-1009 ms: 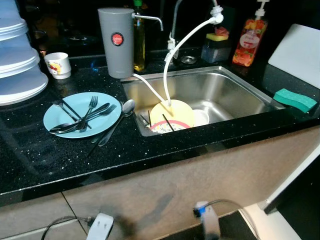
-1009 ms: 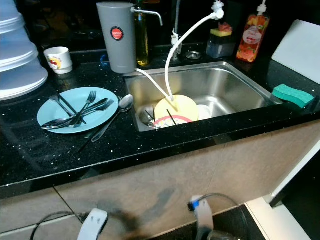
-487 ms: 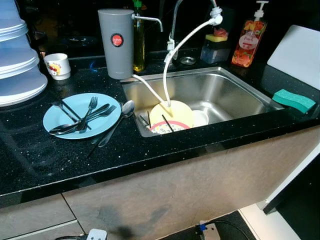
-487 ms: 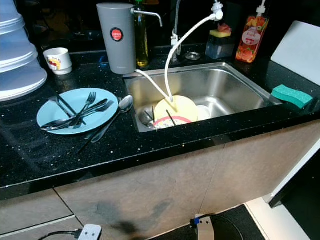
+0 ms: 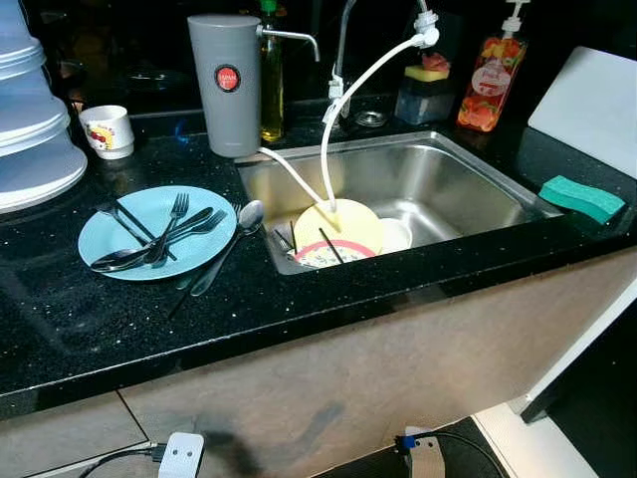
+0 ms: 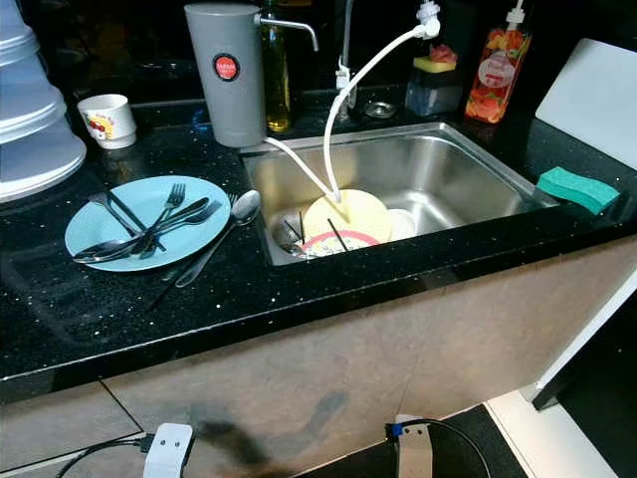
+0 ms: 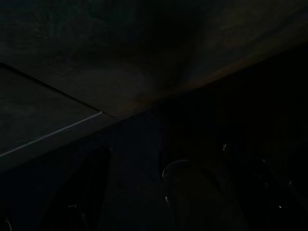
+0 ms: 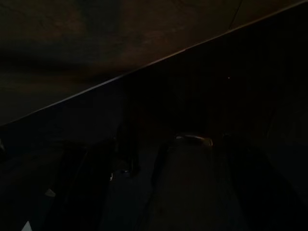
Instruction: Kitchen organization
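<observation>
Black speckled countertop (image 5: 299, 299): spanning the scene above a beige cabinet front (image 5: 378, 368).
Steel sink (image 5: 448, 189): sitting recessed in the countertop, right of centre.
White stacked containers (image 5: 30, 129): standing at the far left edge.
White board (image 5: 587, 100): leaning at the far right, behind the sink.
Grey cylindrical dispenser (image 5: 225, 85): standing upright at the sink's back left corner, red round label facing forward.
Light blue plate (image 5: 157, 231): lying on the counter left of the sink, carrying forks and spoons (image 5: 159, 239) laid crosswise.
Yellow plate (image 5: 338, 231): leaning in the sink's front left corner, dark utensils resting against it.
White hose (image 5: 368, 80): curving from the tap down to the yellow plate.
Orange soap bottle (image 5: 491, 80): standing behind the sink.
Green sponge (image 5: 584, 197): lying on the counter right of the sink.
Large spoon (image 5: 234, 239): lying between blue plate and sink, bowl just beside the sink edge.
White cup (image 5: 106, 130): standing behind the blue plate.
Left gripper (image 7: 168, 192) and right gripper (image 8: 163, 183): hanging in deep shade; finger spread and contents impossible to tell.
</observation>
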Controlling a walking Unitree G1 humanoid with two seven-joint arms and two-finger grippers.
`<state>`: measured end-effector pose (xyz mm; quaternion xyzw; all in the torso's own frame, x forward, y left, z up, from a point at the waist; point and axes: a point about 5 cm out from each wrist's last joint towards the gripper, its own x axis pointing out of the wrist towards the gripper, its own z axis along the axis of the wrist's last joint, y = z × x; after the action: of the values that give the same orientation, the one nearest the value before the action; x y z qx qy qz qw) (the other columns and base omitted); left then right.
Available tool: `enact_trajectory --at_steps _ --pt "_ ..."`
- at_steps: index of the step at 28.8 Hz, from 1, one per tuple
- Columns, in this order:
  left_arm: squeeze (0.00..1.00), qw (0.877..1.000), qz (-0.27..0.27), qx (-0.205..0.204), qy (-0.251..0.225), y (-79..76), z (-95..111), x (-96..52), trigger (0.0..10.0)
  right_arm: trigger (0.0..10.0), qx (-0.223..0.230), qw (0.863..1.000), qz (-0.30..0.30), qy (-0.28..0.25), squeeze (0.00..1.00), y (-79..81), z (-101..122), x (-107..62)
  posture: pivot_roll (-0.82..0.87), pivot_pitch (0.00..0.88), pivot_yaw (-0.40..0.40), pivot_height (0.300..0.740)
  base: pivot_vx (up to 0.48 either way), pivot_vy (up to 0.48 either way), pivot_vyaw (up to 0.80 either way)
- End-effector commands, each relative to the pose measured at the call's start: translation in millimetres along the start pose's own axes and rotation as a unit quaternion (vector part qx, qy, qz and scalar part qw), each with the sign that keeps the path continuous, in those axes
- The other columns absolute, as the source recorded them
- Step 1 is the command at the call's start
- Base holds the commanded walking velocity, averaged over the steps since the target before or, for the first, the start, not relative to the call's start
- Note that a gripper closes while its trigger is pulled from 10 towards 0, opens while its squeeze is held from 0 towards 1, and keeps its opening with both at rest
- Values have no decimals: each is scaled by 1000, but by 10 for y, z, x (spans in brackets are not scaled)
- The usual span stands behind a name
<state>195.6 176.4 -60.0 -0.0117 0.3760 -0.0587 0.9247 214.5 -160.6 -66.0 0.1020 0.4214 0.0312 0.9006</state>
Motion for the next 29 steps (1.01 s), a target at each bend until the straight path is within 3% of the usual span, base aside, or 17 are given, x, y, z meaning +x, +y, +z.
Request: enact_trajectory --at_steps 1,15,29 --pt "0 1000 -5 2 8 -29 -65 2 10000 10000 11 1000 -4 3 0 -8 -47 -2 52 99 -5 740 0 0 0" --pt "0 1000 -14 1 9 -52 -76 19 10000 10000 14 1000 -3 1 0 3 -50 5 51 98 -2 740 0 0 0" --pt "0 1000 -19 -3 9 -77 -68 37 10000 10000 15 1000 -1 0 0 14 -41 11 52 96 -4 740 -324 0 0"
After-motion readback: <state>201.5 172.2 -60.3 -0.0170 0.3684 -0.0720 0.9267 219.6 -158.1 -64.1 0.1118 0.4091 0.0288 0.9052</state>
